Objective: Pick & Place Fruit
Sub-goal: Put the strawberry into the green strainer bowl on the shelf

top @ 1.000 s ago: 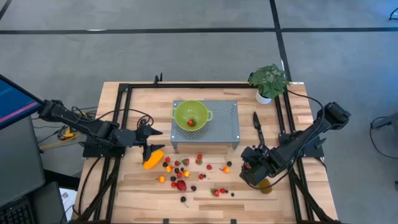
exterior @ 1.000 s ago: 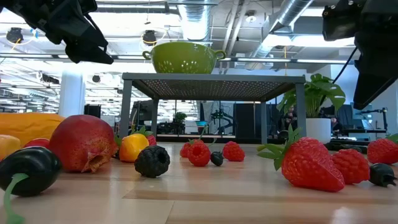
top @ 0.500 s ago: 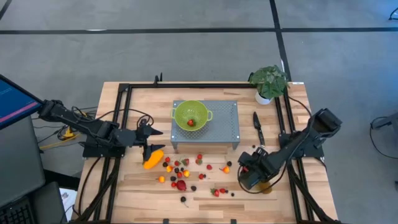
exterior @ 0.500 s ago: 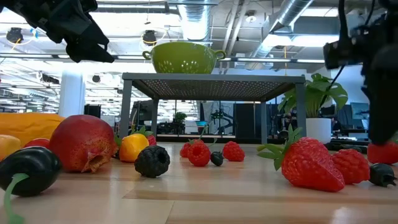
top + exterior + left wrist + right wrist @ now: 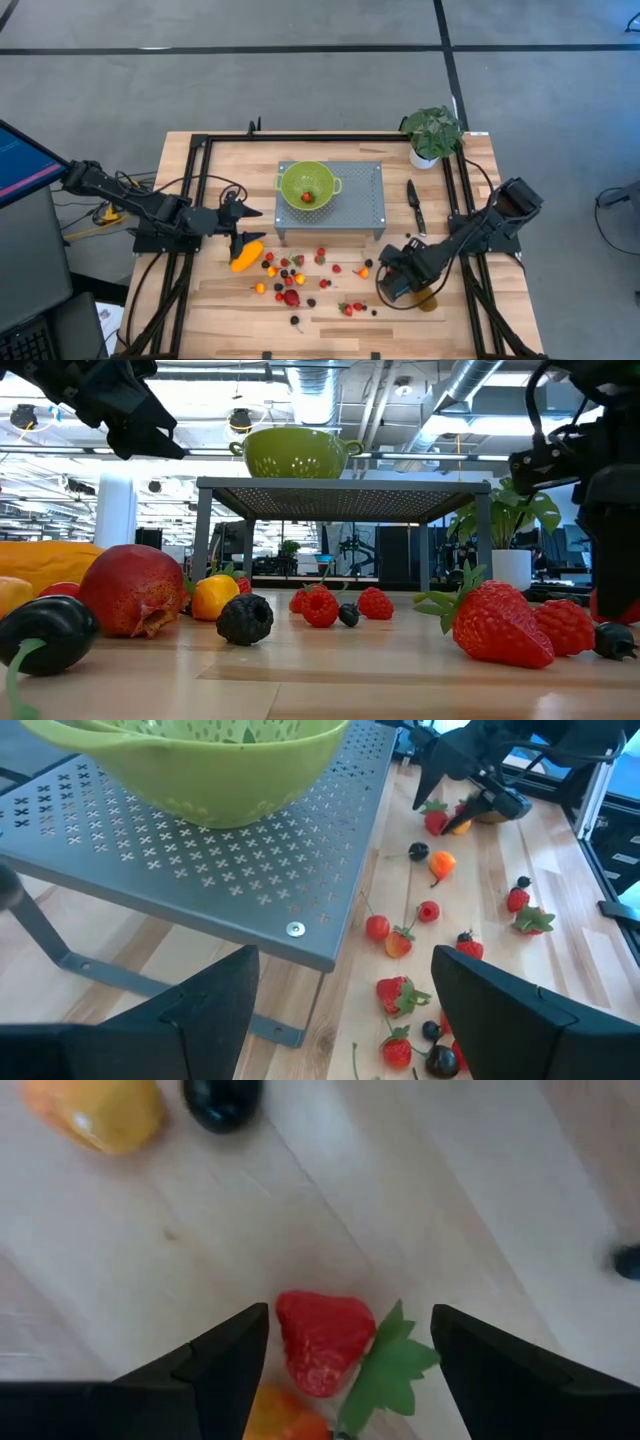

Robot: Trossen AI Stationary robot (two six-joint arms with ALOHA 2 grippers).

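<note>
We see the right arm folding further in over the table, its right gripper (image 5: 392, 283) lowering toward the scattered fruit and now poised, fingers spread, directly over a strawberry (image 5: 322, 1340).

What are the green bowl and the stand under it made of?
The bowl looks like glossy plastic or enamelled metal: smooth, shiny, with punched holes. The stand looks like grey matte sheet metal, with a cut-out pattern and a screw at its corner.
</note>
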